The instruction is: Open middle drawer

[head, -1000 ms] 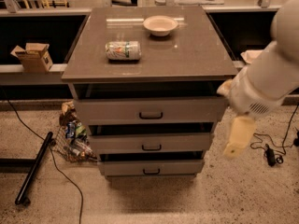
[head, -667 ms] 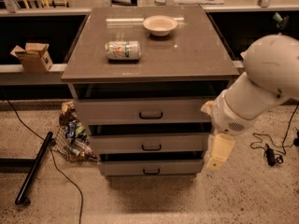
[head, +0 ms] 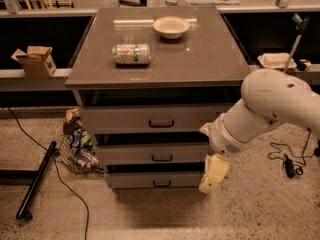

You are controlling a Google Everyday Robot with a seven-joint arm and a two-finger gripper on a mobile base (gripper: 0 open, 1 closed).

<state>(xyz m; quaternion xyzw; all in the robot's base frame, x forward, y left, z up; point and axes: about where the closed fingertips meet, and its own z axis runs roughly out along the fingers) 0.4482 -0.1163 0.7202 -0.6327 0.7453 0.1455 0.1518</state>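
The middle drawer (head: 135, 154) is the second of three grey drawer fronts in the cabinet, with a small dark loop handle (head: 162, 158) at its centre. It looks shut, flush with the fronts above and below. My gripper (head: 212, 175) hangs from the white arm (head: 265, 109) at the cabinet's right front corner, pointing down. It is level with the lowest drawer (head: 150, 180) and right of the middle drawer's handle, apart from it.
A can (head: 131, 54) lying on its side and a white bowl (head: 171, 27) sit on the cabinet top (head: 210, 59). A net bag of litter (head: 76, 146) lies left of the cabinet. A dark pole (head: 36, 180) and cables lie on the floor. A cardboard box (head: 36, 60) stands at left.
My arm has swung left and down, bringing the gripper from right of the cabinet to its right front corner. The drawers have not moved.
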